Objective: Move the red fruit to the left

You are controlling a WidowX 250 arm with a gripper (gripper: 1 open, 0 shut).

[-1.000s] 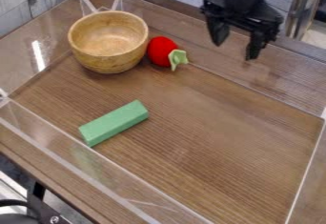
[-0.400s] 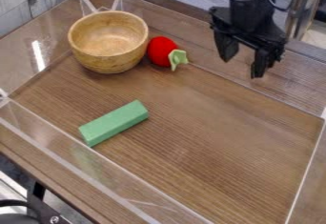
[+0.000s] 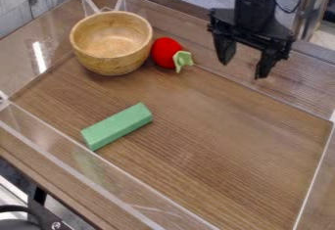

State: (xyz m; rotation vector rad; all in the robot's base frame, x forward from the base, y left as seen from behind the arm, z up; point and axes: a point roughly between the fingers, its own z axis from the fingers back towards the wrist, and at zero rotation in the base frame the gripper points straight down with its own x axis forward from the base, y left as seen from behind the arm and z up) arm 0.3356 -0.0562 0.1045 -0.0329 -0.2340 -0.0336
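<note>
The red fruit (image 3: 167, 54) is small and round with a green leafy cap on its right end. It lies on the wooden table just right of the wooden bowl (image 3: 112, 43). My gripper (image 3: 245, 63) hangs above the table to the right of the fruit, apart from it. Its dark fingers (image 3: 224, 52) point down and stand open, with nothing between them.
A flat green block (image 3: 117, 126) lies toward the front left. Clear plastic walls (image 3: 78, 161) edge the wooden table (image 3: 222, 146) along the front, the left and the right.
The gripper came down and to the right from the back, then shifted slightly left toward the fruit. It stayed open. The fruit, bowl and block have not moved.
</note>
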